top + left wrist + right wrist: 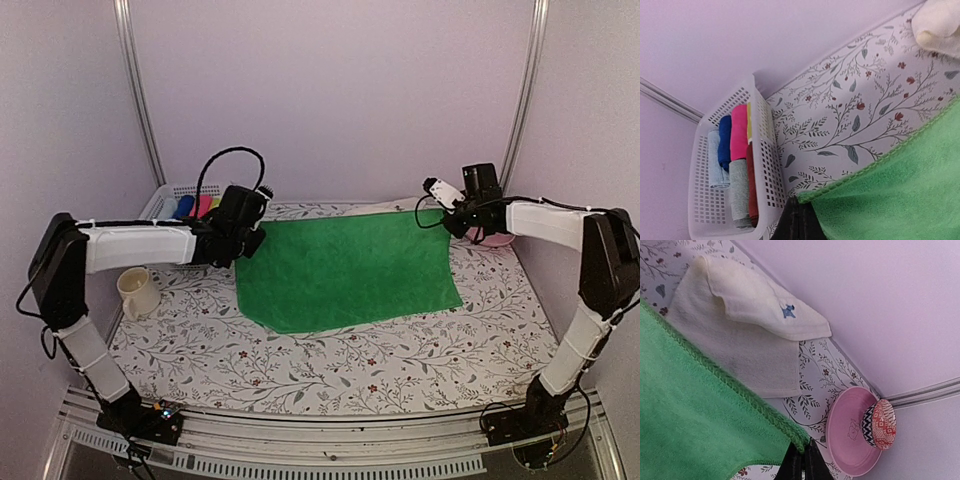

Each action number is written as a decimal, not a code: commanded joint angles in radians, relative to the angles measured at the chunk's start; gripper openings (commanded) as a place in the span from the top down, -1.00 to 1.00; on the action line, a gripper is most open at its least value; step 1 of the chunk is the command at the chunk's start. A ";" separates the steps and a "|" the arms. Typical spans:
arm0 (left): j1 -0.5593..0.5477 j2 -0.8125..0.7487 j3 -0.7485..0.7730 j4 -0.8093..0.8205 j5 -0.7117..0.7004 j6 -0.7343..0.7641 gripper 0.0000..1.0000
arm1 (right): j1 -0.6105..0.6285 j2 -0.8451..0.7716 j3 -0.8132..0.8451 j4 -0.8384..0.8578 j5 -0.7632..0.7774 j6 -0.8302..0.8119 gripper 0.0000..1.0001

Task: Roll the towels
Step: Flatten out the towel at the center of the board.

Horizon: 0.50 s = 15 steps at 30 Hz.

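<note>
Both grippers pinch the far corners of the green towel.

The left gripper (799,220) is closed tight on the far left corner of the green towel (345,270), and the right gripper (801,461) is closed tight on its far right corner. The towel hangs fuzzy from the grippers over the middle of the table (300,375), with a thick stitched edge. Bare flowery table shows on the near side and on both sides. Only the right wrist view shows the white towel (740,330) well: soft, folded over, with a small blue mark, right beside the green far edge. Near it is a pink plate (842,440) with a patterned bowl (879,424) at its rim. Only the left wrist view looks into the white basket (702,200) full of holes, far left, holding cloth rolls (739,132). The top view shows a mug (138,292) at the left.
</note>
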 commanded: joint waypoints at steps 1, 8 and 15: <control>-0.100 -0.214 -0.058 -0.050 -0.058 -0.057 1.00 | -0.001 -0.246 -0.081 -0.074 -0.132 -0.011 0.96; -0.334 -0.440 -0.111 -0.347 -0.184 -0.295 1.00 | -0.001 -0.622 -0.177 -0.258 -0.273 -0.019 0.96; -0.603 -0.544 -0.043 -0.710 -0.351 -0.657 1.00 | -0.001 -0.869 -0.168 -0.428 -0.359 -0.004 0.96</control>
